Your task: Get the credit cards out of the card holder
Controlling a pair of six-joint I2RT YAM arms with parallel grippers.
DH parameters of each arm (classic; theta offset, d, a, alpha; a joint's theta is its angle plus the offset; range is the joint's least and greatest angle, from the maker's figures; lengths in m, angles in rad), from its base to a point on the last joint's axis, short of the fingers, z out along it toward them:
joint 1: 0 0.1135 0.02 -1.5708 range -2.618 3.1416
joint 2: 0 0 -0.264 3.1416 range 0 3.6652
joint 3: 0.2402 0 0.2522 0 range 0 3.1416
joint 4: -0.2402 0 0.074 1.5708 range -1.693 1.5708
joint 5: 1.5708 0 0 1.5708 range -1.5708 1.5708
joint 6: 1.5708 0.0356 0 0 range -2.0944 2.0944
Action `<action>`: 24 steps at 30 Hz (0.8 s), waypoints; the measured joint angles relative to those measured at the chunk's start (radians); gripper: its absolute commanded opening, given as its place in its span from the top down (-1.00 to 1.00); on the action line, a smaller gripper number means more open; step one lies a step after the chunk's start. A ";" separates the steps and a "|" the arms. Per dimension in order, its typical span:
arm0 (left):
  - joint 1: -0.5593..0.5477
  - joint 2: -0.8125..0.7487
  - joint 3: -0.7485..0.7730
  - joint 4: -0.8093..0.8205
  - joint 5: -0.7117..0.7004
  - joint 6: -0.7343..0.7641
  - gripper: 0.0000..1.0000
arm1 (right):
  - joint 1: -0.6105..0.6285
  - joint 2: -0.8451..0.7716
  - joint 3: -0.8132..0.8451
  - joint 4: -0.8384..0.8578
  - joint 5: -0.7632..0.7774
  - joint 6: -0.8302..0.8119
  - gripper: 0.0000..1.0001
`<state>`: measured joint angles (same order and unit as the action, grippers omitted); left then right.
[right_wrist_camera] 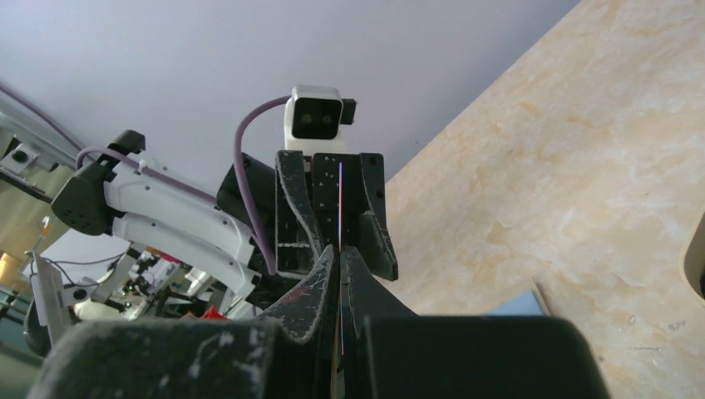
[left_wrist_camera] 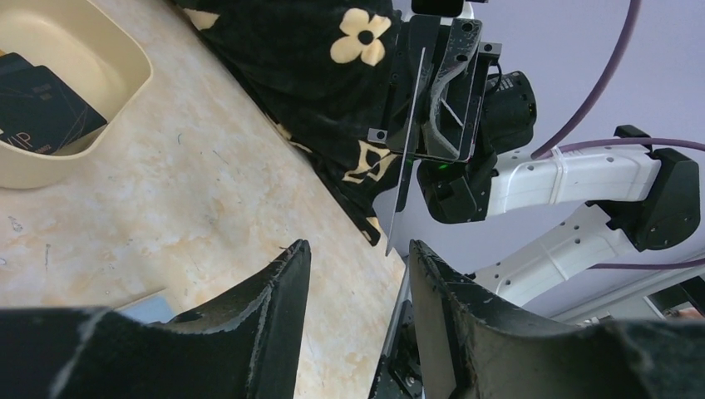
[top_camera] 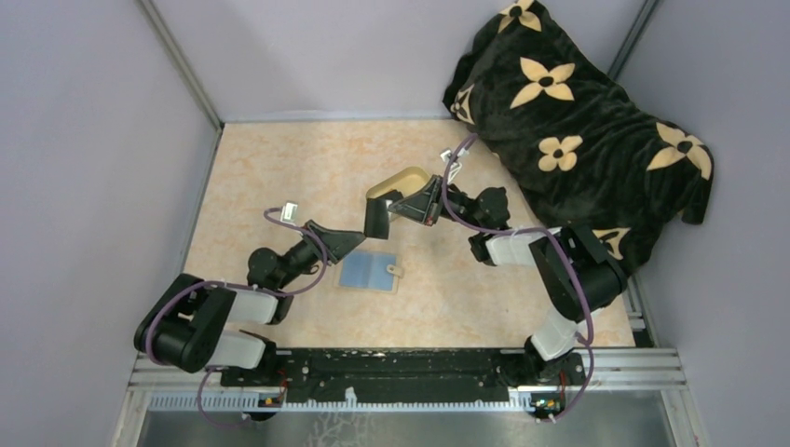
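Card holder (top_camera: pixel 369 272), shown lying open on the bench (top_camera: pixel 279 168), blue-grey faces upward and tan tab at its right side, just in front of the two wrists.

Task stage: partly done. At least two black credit cards (left_wrist_camera: pixel 46 108) are seen lying overlapped in the cream-yellow dish (left_wrist_camera: pixel 133 75), which stands on the bench beyond the card holder. A further card (right_wrist_camera: pixel 340 208) is held in the air above the bench, between card holder and dish, and appears edge-on as a thin line in both wrist views. Whether any cards are left in the pockets cannot be told, although no black is made out on the blue-grey faces from above. What is left, as judged: the held card is to be laid in the dish, and the pockets are to be checked.

Right jaws: clenched on one end of the held card, the rest of which projects beyond the fingertips.

Left jaws: parted about halfway and empty. One finger (right_wrist_camera: pixel 293 208) is placed on each side of the card's far part. A gap is visible between the card and either finger, so nothing is touched. The card is thus judged to be carried by the right jaws alone.
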<state>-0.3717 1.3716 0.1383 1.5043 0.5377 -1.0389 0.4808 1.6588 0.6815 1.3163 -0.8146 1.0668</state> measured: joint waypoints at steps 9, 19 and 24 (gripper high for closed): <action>-0.015 0.022 0.025 0.000 -0.019 0.003 0.26 | 0.033 0.035 0.027 -0.003 0.009 0.000 1.00; -0.033 0.068 0.079 0.001 0.004 -0.020 1.00 | 0.029 0.038 0.027 -0.009 0.041 -0.006 1.00; -0.034 0.073 0.098 0.001 0.060 -0.021 1.00 | 0.022 0.037 0.027 -0.023 0.043 -0.023 0.65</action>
<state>-0.4061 1.4445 0.2359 1.5055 0.5976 -1.0603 0.5026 1.6955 0.7086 1.2930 -0.7719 1.0439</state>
